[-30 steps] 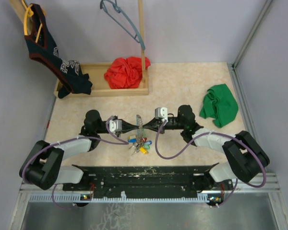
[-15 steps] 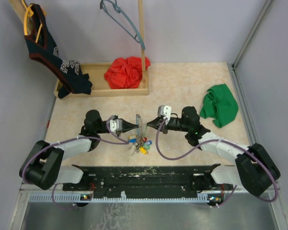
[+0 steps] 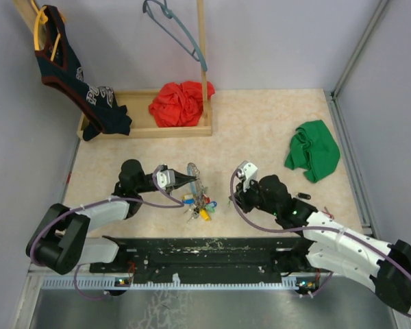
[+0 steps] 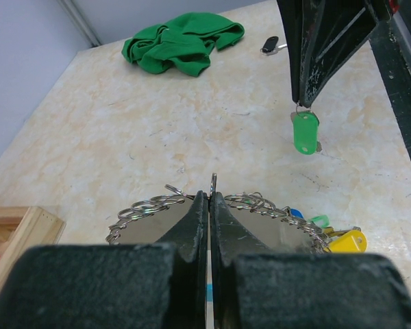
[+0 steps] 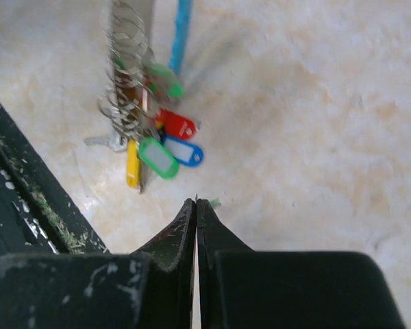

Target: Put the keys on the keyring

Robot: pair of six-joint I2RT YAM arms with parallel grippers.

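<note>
My left gripper (image 3: 190, 180) is shut on the keyring (image 3: 194, 175), a grey hoop with a light-blue section (image 5: 181, 34), and holds it upright on edge above the table. In the left wrist view (image 4: 210, 195) the hoop's edge (image 4: 213, 181) stands between the shut jaws, lined with small split rings (image 4: 147, 205). Several keys (image 3: 199, 204) with red (image 5: 177, 125), blue (image 5: 186, 153), green (image 5: 157, 157) and yellow (image 5: 132, 164) tags hang from it onto the table. My right gripper (image 3: 235, 199) is shut on a green-tagged key (image 4: 305, 133), a hand's width right of the hoop; its jaws show closed in its own view (image 5: 196, 202).
A black-headed key (image 3: 303, 197) lies on the table to the right, near a green cloth (image 3: 313, 151). A wooden tray (image 3: 145, 128) at the back holds a red cloth (image 3: 181, 103). A dark garment (image 3: 68, 68) and a grey-blue hanger (image 3: 175, 31) hang at the back.
My right gripper has drawn back from the hoop, to the right and toward the near edge, with the green-tagged key. The left gripper still holds the hoop in place.
</note>
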